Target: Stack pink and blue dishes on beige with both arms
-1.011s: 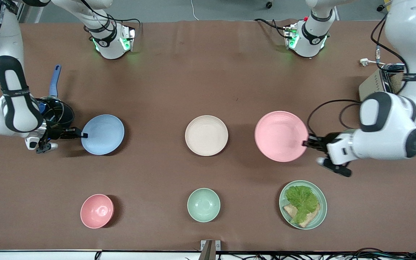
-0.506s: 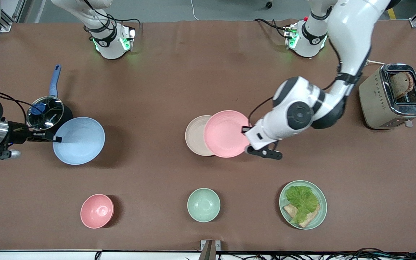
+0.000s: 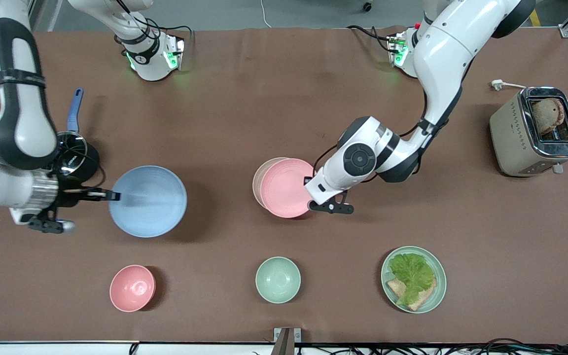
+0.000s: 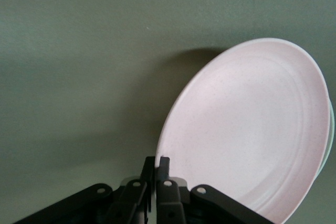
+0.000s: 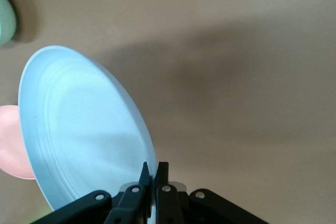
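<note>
Robot lab: brown-covered table, bolted arm bases, trailing cables.

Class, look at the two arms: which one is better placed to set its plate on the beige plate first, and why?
Left. The left gripper holds the pink plate almost fully over the beige plate. The right gripper holds the blue plate in the air over bare table toward the right arm's end, away from the stack.

We see our left gripper pinching the pink plate over the beige plate, our right gripper pinching the blue plate aloft.
</note>
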